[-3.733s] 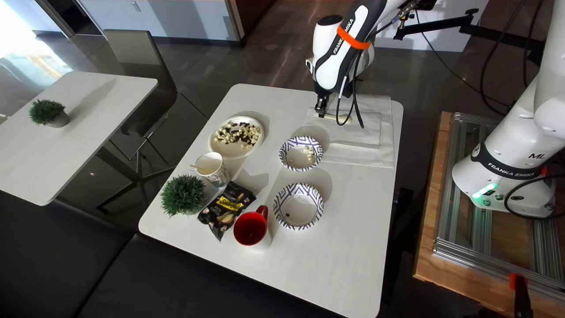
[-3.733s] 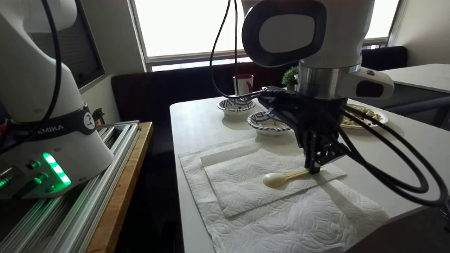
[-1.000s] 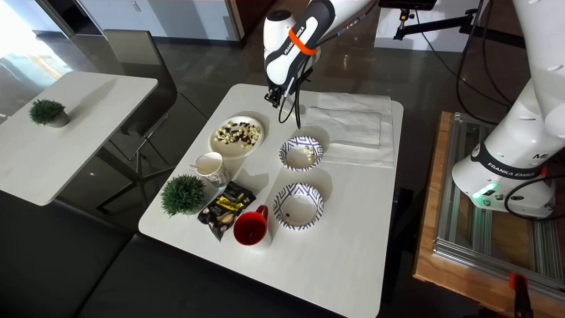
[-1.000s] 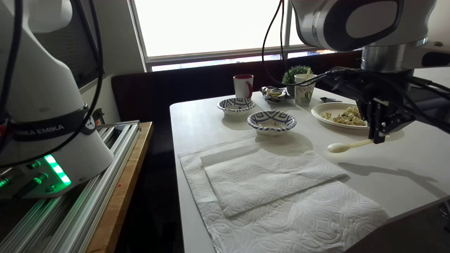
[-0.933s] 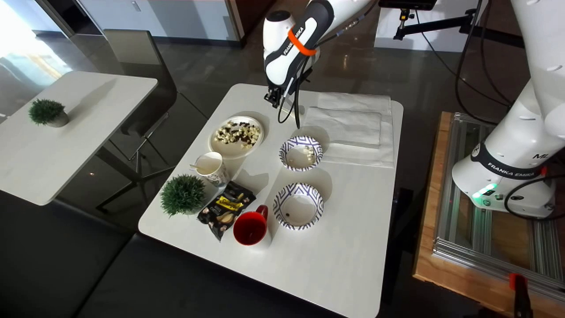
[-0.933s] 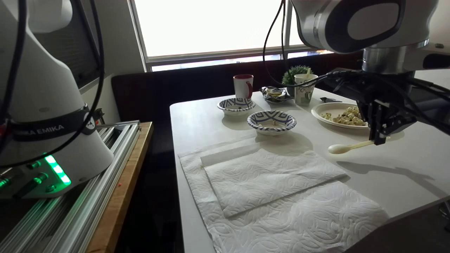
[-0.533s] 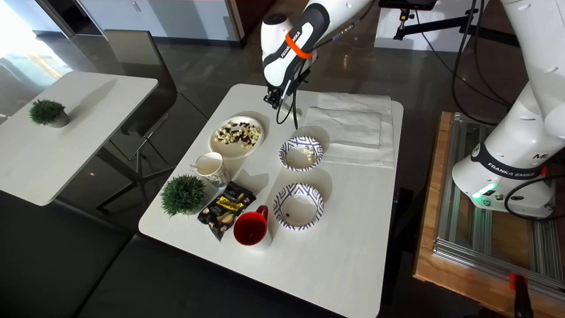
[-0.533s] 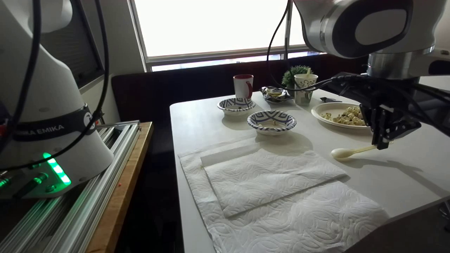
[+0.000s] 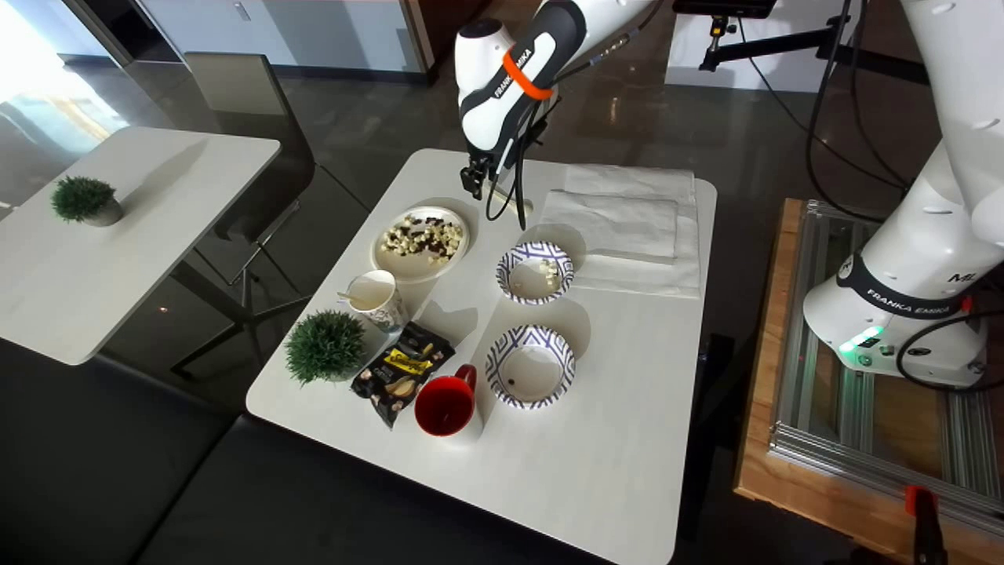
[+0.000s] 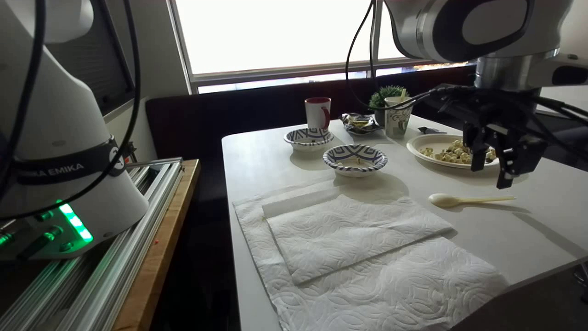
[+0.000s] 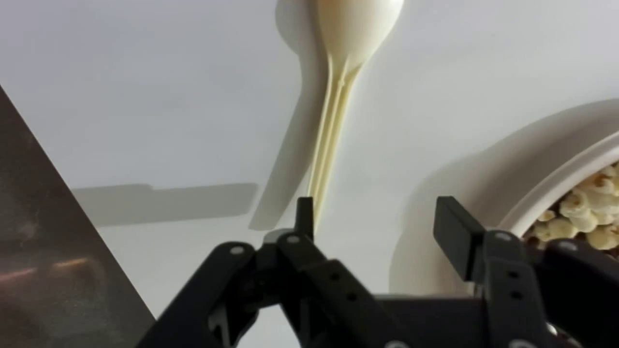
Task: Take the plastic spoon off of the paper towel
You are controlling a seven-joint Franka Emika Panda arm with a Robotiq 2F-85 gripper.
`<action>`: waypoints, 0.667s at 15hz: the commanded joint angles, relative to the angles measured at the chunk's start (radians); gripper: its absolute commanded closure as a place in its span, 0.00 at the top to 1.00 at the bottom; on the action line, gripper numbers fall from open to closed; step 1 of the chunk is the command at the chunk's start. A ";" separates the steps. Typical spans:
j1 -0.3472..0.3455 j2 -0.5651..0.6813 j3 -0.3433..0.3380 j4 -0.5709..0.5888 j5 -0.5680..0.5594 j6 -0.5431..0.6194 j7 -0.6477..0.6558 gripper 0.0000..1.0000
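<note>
The plastic spoon (image 10: 443,200), cream-white and slender, is out of any grip, on or just over the bare tabletop beyond the paper towel's edge. The paper towel (image 10: 358,230), flat white sheets with an embossed pattern, shows in both exterior views with nothing lying on it. My gripper (image 10: 491,177) hangs above the spoon's handle, its jaws apart and nothing clasped between them. In the wrist view the end of the spoon's handle (image 11: 329,140) passes behind the left fingertip (image 11: 304,212), while the right fingertip stands well away from it.
A plate (image 10: 415,149) of popcorn stands close beside the gripper; its rim (image 11: 556,181) shows in the wrist view. Two patterned bowls (image 9: 536,249) stand near the towel. Farther off are a red-lined mug (image 9: 445,406), a snack bag (image 9: 400,373), a cup (image 9: 388,314) and a plant (image 9: 325,345).
The gripper, shut on the spoon over the paper towel at first, carried it off toward the plate and lowered it. Since half a second ago its jaws have parted, letting go, and it has risen slightly.
</note>
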 commanded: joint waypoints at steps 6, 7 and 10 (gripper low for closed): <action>0.089 -0.351 -0.054 -0.323 -0.053 0.001 0.156 1.00; 0.091 -0.392 -0.056 -0.352 -0.059 -0.026 0.163 1.00; 0.108 -0.496 -0.082 -0.431 -0.144 -0.036 0.191 1.00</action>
